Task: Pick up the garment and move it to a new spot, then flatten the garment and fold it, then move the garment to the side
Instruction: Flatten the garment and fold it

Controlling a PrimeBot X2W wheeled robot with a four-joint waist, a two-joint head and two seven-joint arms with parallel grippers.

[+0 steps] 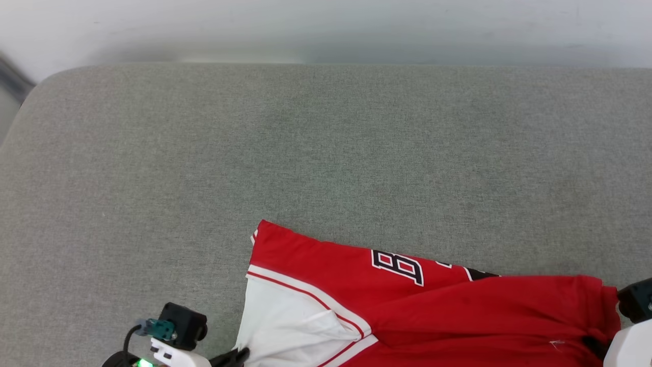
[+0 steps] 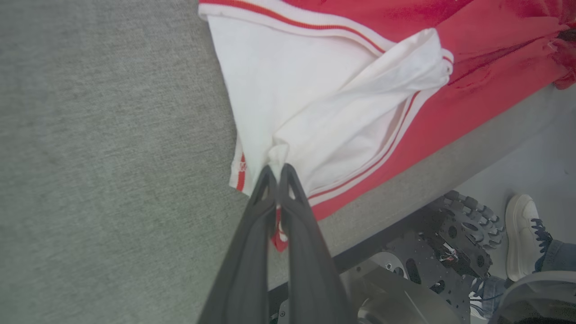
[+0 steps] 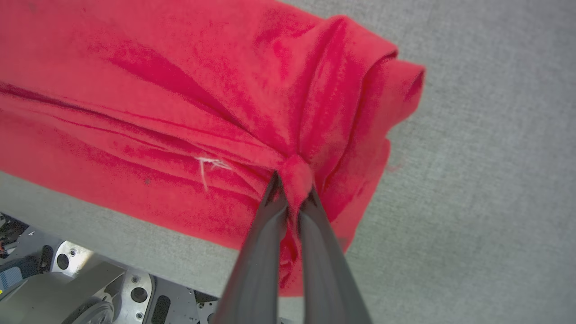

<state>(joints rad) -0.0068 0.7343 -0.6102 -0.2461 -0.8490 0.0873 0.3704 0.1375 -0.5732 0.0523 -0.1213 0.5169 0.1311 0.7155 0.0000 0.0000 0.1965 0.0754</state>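
Observation:
The garment [image 1: 433,311], a red jersey with a white sleeve, striped trim and black white-outlined lettering, lies partly folded at the near edge of the grey table [image 1: 305,142]. My left gripper [image 2: 276,171] is shut on a bunched fold of the white sleeve [image 2: 315,103] near the sleeve's striped hem. Its fingertips [image 1: 239,355] touch the sleeve at the bottom of the head view. My right gripper [image 3: 291,186] is shut on a pinch of red cloth [image 3: 297,173] at the garment's gathered right end [image 1: 601,306].
The grey fabric surface stretches far back to a pale wall [image 1: 326,25]. Below the table's near edge are the robot's metal base and wheel [image 2: 463,229]. A person's white shoe [image 2: 522,234] stands on the floor beside the base.

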